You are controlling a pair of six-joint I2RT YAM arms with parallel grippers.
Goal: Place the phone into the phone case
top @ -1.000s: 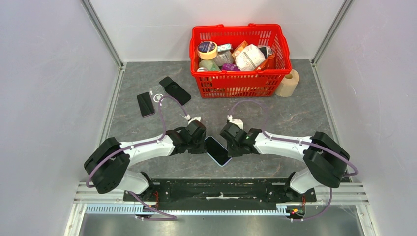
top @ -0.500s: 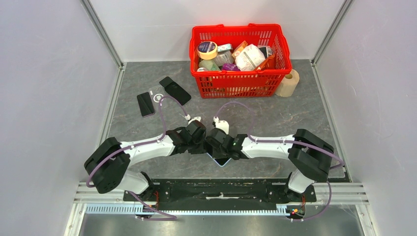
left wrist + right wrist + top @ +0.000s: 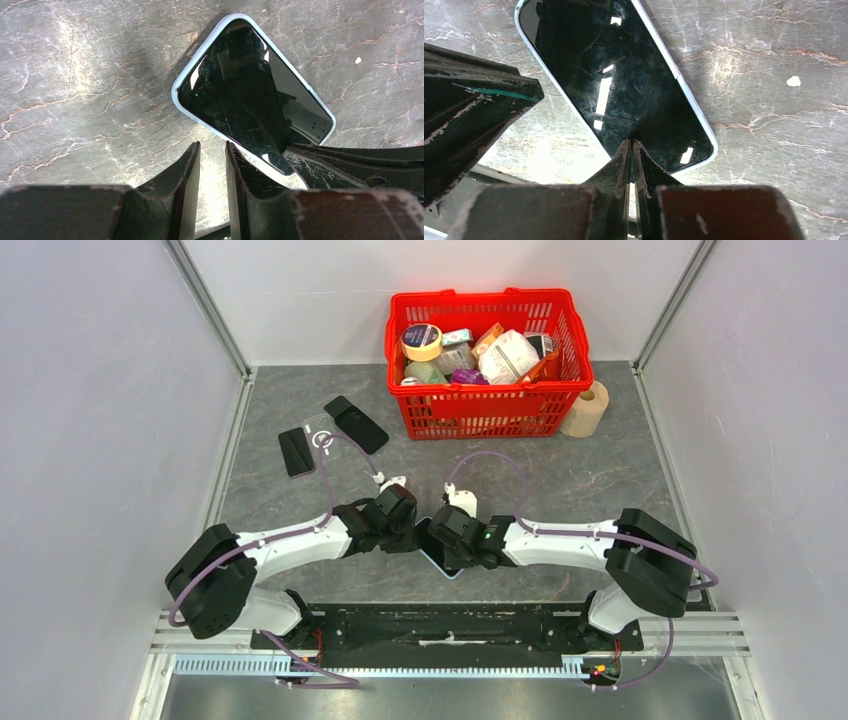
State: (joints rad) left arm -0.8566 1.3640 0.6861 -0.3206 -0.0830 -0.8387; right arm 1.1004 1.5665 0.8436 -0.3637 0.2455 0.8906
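Left wrist view: phone (image 3: 250,85) lies screen-up on the grey table (image 3: 600,480), low centre of the top view, between the two wrists. It sits inside the pale-rimmed phone case (image 3: 175,94), with the rim showing along every visible edge. Looks seated or close to it; the corner at lower right is hidden by the other arm's finger, so can't confirm there.

Left gripper (image 3: 212,150) sits low, just beside the phone's lower-left edge. Its jaws are a narrow gap apart with nothing between them. Likely placed as a stop so the case doesn't slide while it's pushed.

Right gripper (image 3: 633,145) has its jaws drawn almost together, only a sliver between, holding nothing. The tips are over the screen near its lower end and seem to be touching it. Probably pinched together to act as one blunt pusher, snapping the phone down into the case.

Around: red basket (image 3: 485,350) full of groceries at the top centre, and a paper roll (image 3: 590,408) just beside its right end. Two dark phones (image 3: 296,451) (image 3: 357,423) and a clear case (image 3: 320,430) are in the upper left, well apart from the work. Nothing blocks the phone except the arms themselves, whose fingertips crowd each other at its near end.
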